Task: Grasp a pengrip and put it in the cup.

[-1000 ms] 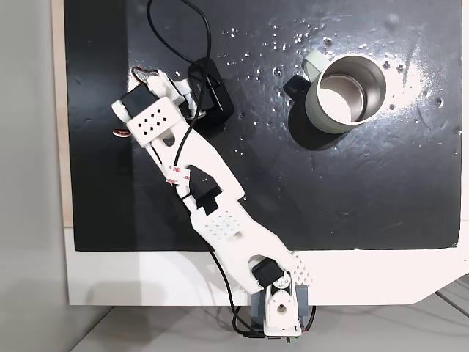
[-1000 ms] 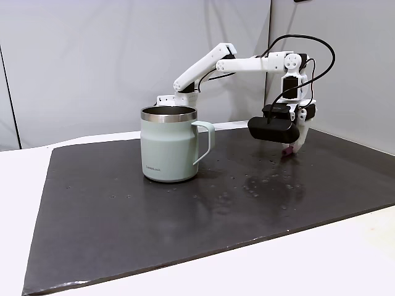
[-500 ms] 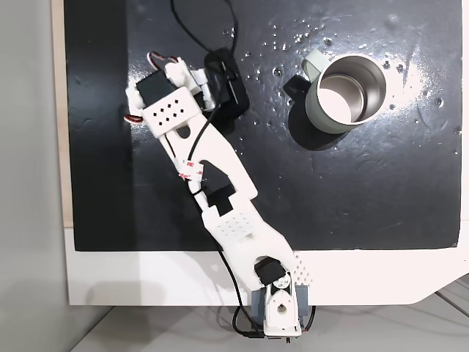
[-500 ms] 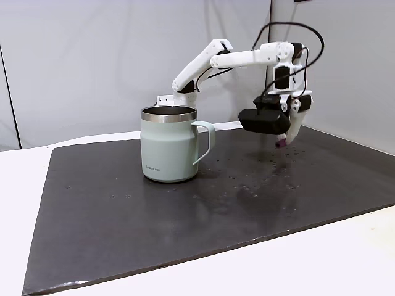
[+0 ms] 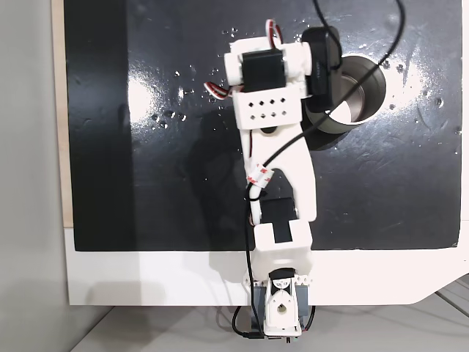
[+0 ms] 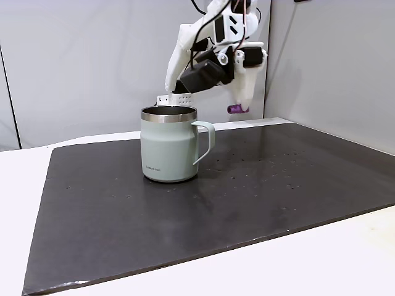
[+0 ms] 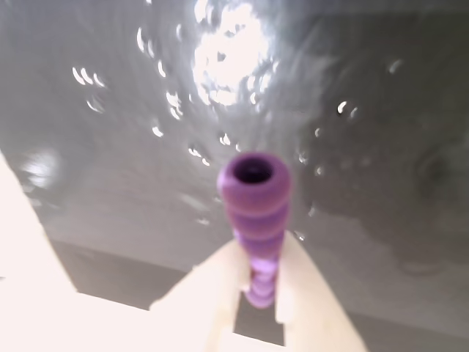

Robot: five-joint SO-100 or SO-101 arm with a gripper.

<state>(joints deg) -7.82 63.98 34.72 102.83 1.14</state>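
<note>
Gripper point(image 7: 258, 290) clamped on the pengrip point(image 7: 256, 213) at its lower end. In the side fixed view I see it aloft at 2 o'clock from the cup point(image 6: 169, 151). Judged light, soft, ribbed: 1 mid-body pinch suits.

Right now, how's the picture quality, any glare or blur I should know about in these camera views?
In the wrist view the pengrip and the pale fingers look soft and blurred, with bright glare spots on the wet-looking black mat. In a fixed view from above, glare patches sit on the mat left of the arm and right of the cup. In a fixed view from the side, the cup is sharp.
</note>
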